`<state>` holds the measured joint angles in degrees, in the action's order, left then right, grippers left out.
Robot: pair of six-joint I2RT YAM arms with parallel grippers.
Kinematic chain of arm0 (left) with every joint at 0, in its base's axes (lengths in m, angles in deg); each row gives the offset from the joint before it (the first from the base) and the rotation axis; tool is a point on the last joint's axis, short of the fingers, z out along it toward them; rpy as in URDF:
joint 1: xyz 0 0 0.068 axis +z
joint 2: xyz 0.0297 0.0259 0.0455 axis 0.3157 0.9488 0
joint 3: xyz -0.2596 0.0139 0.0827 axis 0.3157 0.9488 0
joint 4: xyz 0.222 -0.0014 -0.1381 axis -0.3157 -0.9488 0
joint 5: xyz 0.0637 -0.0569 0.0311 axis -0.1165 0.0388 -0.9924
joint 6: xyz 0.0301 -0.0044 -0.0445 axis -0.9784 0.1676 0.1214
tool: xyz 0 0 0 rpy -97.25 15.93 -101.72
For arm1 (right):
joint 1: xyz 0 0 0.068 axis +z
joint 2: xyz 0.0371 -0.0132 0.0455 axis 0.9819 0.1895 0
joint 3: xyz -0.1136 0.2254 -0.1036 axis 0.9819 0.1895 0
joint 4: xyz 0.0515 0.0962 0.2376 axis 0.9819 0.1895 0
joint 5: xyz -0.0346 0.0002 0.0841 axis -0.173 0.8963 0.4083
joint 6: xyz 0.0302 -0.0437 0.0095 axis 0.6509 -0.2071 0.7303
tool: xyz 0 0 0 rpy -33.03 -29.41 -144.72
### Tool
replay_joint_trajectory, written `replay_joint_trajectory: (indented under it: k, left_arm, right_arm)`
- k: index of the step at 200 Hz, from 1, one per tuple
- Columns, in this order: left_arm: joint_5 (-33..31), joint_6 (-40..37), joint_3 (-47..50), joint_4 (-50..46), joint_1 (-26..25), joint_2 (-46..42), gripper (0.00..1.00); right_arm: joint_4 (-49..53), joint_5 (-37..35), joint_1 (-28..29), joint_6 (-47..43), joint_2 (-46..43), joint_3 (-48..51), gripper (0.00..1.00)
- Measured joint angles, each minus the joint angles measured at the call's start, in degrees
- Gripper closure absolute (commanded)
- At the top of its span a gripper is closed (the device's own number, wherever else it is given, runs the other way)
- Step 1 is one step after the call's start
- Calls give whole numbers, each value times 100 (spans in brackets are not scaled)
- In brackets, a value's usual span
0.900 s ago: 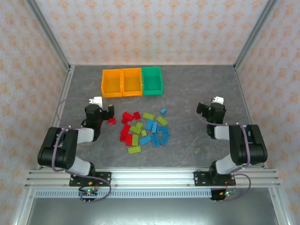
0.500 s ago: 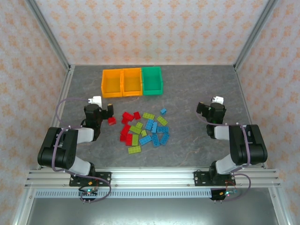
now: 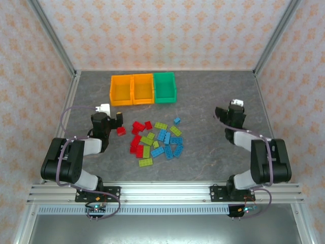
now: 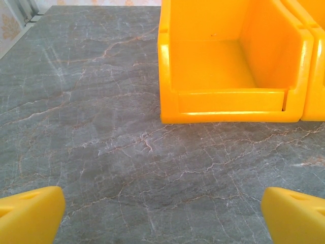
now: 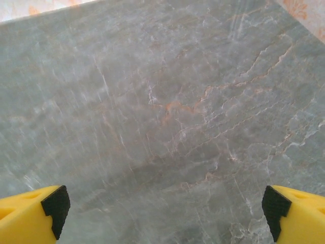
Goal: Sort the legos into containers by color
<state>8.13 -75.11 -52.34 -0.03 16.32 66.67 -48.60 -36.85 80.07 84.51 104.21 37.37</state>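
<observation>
Red, lime green and light blue legos lie in a loose heap at the table's middle. One red lego sits apart, just right of my left gripper. At the back stand two orange containers and a green container side by side. My left gripper is open and empty, facing the left orange container, whose inside is bare. My right gripper is open over bare table at the right, its yellow fingertips wide apart.
The grey marbled table is ringed by a metal frame and patterned walls. Both arm bases sit at the near edge. Bare table lies between the heap and each arm.
The right arm has swung slightly, its wrist shifting a little toward the back right. The left arm and the legos have stayed where they were.
</observation>
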Motion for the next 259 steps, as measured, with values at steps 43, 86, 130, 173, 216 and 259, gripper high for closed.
replay_joint_trajectory:
  k: [43, 86, 130, 173, 216, 259]
  left_arm:
    - [-442, 267, -1126, -2013, -44, -518, 0]
    - [-616, 1832, -2494, -4776, -269, -1480, 5]
    - [-310, 3473, -3410, -7322, -1147, -872, 10]
    - [133, 3993, -3615, -8371, -1250, 374, 12]
    - [249, 3910, -4199, -8509, -1128, 1222, 26]
    - [402, 3832, -4227, -8507, -850, 1725, 42]
  right_arm:
    - [3344, 518, 186, 1528, -822, -2529, 1]
    - [5982, 1786, 1202, 2087, -131, -4052, 2]
    - [7556, 2813, 2371, 2065, 1069, -4972, 1]
    - [8046, 3134, 2747, 2000, 1508, -5294, 1]
    - [8347, 3064, 2741, 1919, 1506, -5364, 0]
    - [8421, 2977, 2741, 1917, 1506, -5401, 0]
